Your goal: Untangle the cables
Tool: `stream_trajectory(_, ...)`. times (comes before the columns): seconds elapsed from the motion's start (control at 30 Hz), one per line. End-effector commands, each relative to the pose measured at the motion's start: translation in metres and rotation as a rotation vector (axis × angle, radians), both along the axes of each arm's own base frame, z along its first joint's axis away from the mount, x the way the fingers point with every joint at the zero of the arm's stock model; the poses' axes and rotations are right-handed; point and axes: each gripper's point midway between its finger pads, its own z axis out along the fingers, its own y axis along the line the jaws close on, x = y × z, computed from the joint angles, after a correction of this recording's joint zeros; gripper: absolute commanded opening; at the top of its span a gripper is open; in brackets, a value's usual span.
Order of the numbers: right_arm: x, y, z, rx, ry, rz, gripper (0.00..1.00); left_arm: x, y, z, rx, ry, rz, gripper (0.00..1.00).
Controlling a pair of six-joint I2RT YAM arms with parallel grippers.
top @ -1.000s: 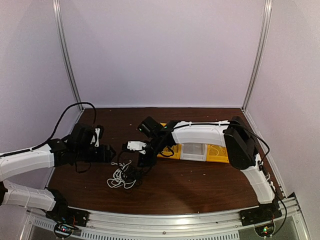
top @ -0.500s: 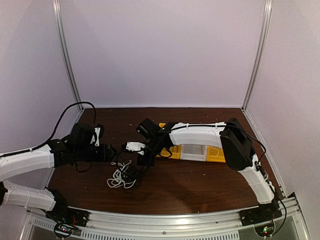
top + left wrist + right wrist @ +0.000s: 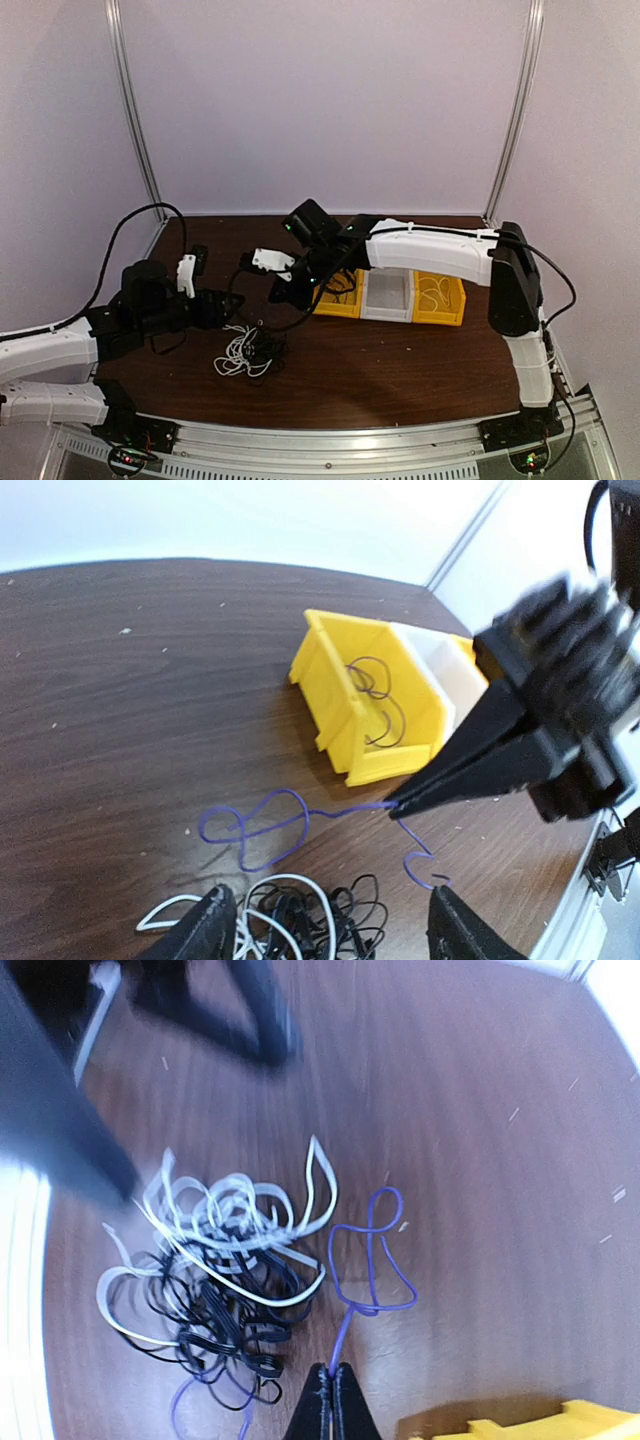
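Purple cable (image 3: 270, 825) is pinched between the pressed-together fingers of the right end effector (image 3: 330, 1380). Its loops hang above the dark wooden surface (image 3: 400, 370) just beside a tangle of white and black cables (image 3: 215, 1280). That tangle lies toward the near edge, left of centre. Another purple loop shows at its border, and whether it threads through the knot cannot be told. The left end effector (image 3: 328, 900) hovers over the tangle with its fingers spread wide, holding nothing. Bins sit toward the right edge. The yellow bin (image 3: 370, 705) nearest the cables holds a coil of dark cable, with a white bin (image 3: 388, 295) touching it.
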Motion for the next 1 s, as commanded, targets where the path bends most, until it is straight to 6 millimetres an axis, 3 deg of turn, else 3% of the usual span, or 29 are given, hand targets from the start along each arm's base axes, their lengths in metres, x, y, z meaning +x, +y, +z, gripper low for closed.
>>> stream_trajectory(0.0, -0.009, 0.002, 0.079, 0.156, -0.046, 0.011, 0.00, -0.009, -0.028, 0.051, -0.155, -0.255, -0.123, 0.67)
stream_trajectory(0.3, -0.026, -0.003, 0.125, 0.253, -0.030, 0.045, 0.00, -0.006, -0.066, 0.033, -0.188, -0.320, -0.186, 0.66)
stream_trajectory(0.43, -0.031, -0.011, 0.133, 0.256, -0.041, 0.050, 0.00, 0.006, -0.078, 0.008, -0.141, -0.244, -0.167, 0.56)
stream_trajectory(0.6, -0.036, -0.037, 0.126, 0.218, -0.115, 0.054, 0.00, 0.007, -0.069, -0.004, -0.102, -0.193, -0.125, 0.57)
stream_trajectory(0.8, -0.042, -0.073, 0.113, 0.191, -0.185, 0.035, 0.00, -0.012, -0.063, 0.018, -0.171, -0.192, -0.168, 0.72)
stream_trajectory(0.97, -0.045, -0.084, 0.112, 0.187, -0.208, 0.043, 0.00, -0.010, -0.073, 0.024, -0.225, -0.097, -0.170, 0.75)
